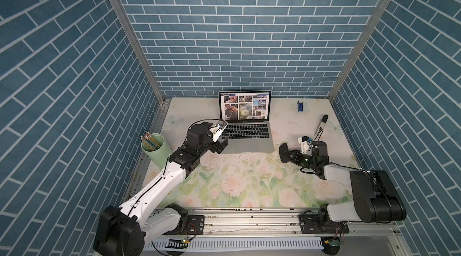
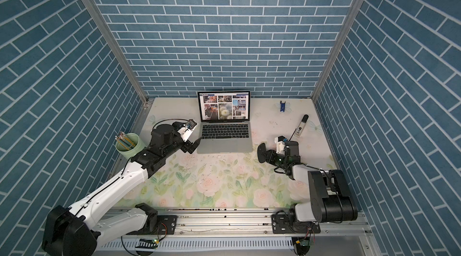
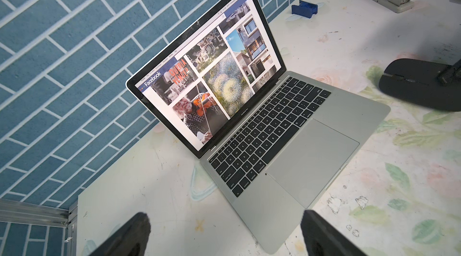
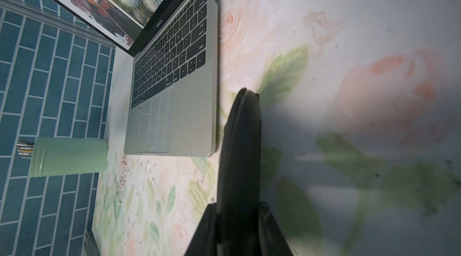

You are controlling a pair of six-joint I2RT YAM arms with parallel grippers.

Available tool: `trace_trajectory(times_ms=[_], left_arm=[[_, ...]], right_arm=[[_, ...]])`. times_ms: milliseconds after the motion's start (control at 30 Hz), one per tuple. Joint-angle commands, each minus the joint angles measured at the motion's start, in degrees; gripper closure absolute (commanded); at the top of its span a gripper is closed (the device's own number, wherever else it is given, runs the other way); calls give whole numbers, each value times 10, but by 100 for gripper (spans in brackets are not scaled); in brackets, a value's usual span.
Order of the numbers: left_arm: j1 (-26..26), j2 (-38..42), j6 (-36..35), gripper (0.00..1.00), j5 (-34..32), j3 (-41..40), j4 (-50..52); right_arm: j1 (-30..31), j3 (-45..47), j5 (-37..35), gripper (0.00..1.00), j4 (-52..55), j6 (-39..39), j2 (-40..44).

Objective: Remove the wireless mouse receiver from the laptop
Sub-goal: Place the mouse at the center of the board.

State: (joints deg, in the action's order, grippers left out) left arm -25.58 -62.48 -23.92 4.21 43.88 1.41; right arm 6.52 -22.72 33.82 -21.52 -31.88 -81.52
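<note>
Blue brick-pattern walls point(image 1: 237, 30) enclose a floral tabletop point(image 1: 237, 185) where two robot arms work around an open computer.

The left arm point(image 1: 159, 180) reaches in from the near-left corner. Its left gripper point(image 1: 222, 145) stands with jaws spread wide and nothing between them, just off the front left corner of the laptop point(image 1: 247, 140). In the left wrist view that corner sits between the two dark fingertips point(image 3: 139, 227).

The right arm point(image 1: 349, 175) stretches across the near-right side. Its right gripper point(image 1: 289, 154) is clamped on a flat black mouse point(image 1: 284, 152), which is held on edge just to the right of the laptop and clear of its side. Whether the mouse touches the tabletop cannot be told.

The silver-grey laptop stands at the back centre, lid up, its screen point(image 1: 245, 106) showing a grid of photos.

A pale green cup point(image 1: 156, 146) holding pencils point(image 1: 147, 138) stands against the left wall. A black-capped white stick point(image 1: 321, 125) lies toward the back right, and a small blue plastic piece point(image 1: 300, 106) sits nearer the back wall.

The wireless mouse receiver is too small to pick out along the laptop's edges in any view, so its place cannot be told.
</note>
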Motion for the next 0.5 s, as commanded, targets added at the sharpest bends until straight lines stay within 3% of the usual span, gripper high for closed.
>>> trace_trajectory(times_ms=[0, 200, 333, 400, 467], left_arm=[[6, -3, 0, 0, 11, -5, -6], [9, -9, 0, 0, 19, -3, -2], [9, -12, 2, 0, 24, 1, 3], [10, -12, 1, 0, 26, 0, 3], [10, -13, 3, 0, 29, -1, 3]], right_arm=[[-7, -16, -24, 100, 11, 28, -18], [-13, -30, -30, 97, 26, 45, -47], [-13, -43, -26, 71, 47, 54, -59], [-13, -45, -33, 52, 59, 58, -57], [-16, -48, -42, 44, 70, 61, -53]])
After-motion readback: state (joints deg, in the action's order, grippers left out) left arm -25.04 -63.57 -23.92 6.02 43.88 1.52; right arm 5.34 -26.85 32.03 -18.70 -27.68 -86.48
